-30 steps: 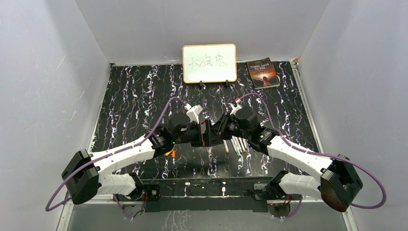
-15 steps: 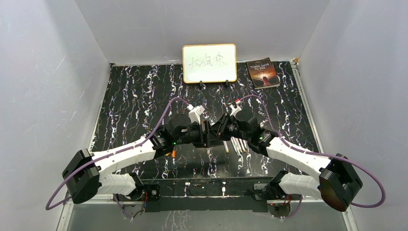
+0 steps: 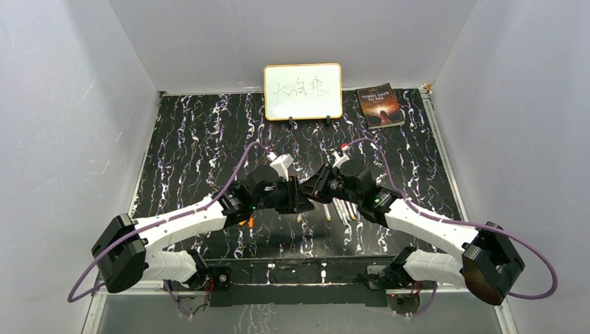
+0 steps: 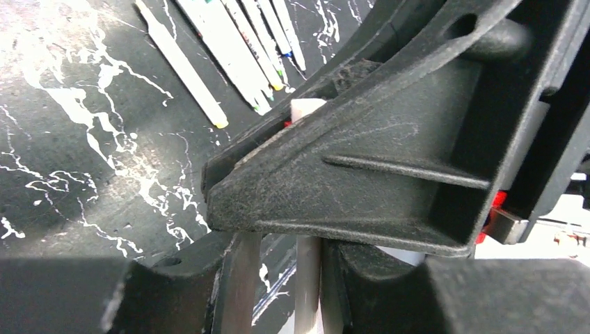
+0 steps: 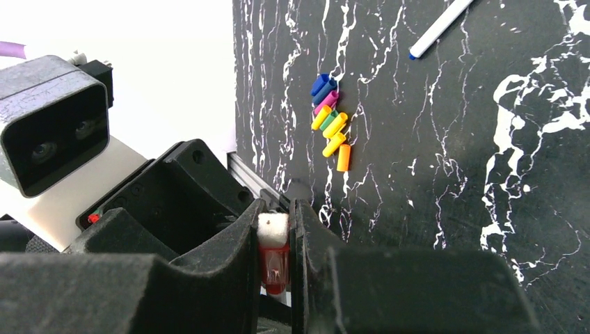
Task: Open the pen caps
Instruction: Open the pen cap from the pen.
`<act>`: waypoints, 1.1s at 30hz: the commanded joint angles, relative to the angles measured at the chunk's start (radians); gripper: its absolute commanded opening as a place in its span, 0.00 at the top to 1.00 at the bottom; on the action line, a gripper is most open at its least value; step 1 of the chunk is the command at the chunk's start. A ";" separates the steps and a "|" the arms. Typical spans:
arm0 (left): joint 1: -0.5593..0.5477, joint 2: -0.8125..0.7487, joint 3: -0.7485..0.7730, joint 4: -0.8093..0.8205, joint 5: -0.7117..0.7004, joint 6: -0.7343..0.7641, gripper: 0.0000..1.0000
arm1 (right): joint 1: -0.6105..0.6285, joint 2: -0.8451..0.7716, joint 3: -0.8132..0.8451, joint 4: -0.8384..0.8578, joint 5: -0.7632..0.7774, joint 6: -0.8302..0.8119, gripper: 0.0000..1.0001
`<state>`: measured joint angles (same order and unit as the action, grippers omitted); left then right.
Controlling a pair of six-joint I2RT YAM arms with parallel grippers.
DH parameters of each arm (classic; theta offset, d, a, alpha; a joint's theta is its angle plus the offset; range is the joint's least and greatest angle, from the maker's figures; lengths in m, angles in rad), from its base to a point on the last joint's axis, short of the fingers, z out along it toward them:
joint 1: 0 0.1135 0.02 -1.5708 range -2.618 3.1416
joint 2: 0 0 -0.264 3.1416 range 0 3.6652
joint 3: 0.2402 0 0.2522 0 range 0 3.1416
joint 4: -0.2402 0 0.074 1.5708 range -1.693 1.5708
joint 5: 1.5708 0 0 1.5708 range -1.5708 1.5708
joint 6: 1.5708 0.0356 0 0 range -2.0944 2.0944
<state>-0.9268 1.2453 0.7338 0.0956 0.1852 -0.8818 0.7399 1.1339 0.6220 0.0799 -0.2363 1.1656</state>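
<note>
Both arms meet over the middle of the black white-veined marble-look tabletop [image 3: 195,139], and this is the pull-apart step. The right tool [image 5: 275,240] is pinched tight on the stubby red plastic cap [image 5: 275,268], with a white end poking out just past its fingertips. The left tool [image 4: 278,275] stands narrow around the slim white pen barrel [image 4: 307,278], right beside the right tool's black body. Whether its pads truly bite the barrel I cannot tell, since the right tool blocks most of that view.

To do it well, I'd say get a firm squeeze on the barrel first, close up to the cap so the thin pen cannot bend. Then draw the two tools apart dead straight along the pen's line, left going left, right going right. A twist or a sideways tug risks the barrel slipping through the pads, or the cap cocking and jamming. Hold both halves clear of the tabletop till they part.

Containers? None in sight, no tray, no cup. Everything lies loose:
- A huddle of small blue, pink, green, yellow and orange plastic caps [image 5: 328,129] lies on the left near part of the tabletop, touching one another.
- A row of bare white marker pens [image 4: 229,49] lies side by side just right of the meeting point.
- One blue-tipped white pen [image 5: 442,26] lies apart
</note>
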 commanded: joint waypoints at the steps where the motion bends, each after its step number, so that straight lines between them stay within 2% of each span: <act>1: 0.009 0.022 0.040 -0.046 -0.084 0.037 0.69 | 0.053 0.001 0.024 0.037 0.007 0.023 1.00; 4: 0.008 0.035 0.054 -0.057 -0.107 0.048 0.88 | 0.079 0.014 0.033 0.029 0.027 0.026 1.00; 5: 0.008 0.041 0.064 -0.068 -0.112 0.055 0.99 | 0.084 0.016 0.032 0.029 0.030 0.029 1.00; 15: 0.007 0.013 0.038 -0.075 -0.118 0.044 1.00 | 0.087 0.036 0.072 -0.029 0.074 0.025 1.00; 20: 0.003 -0.005 0.019 -0.082 -0.098 0.043 1.00 | 0.067 0.085 0.165 -0.133 0.128 -0.007 1.00; 25: -0.002 -0.036 0.005 -0.097 -0.074 0.045 1.00 | 0.001 0.134 0.221 -0.170 0.126 -0.040 1.00; 33: -0.041 -0.125 -0.041 -0.171 -0.059 0.013 1.00 | -0.167 0.198 0.274 -0.171 0.014 -0.109 1.00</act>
<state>-0.9302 1.2236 0.7483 0.0307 0.0910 -0.8536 0.6979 1.3025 0.8188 -0.1120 -0.2829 1.1191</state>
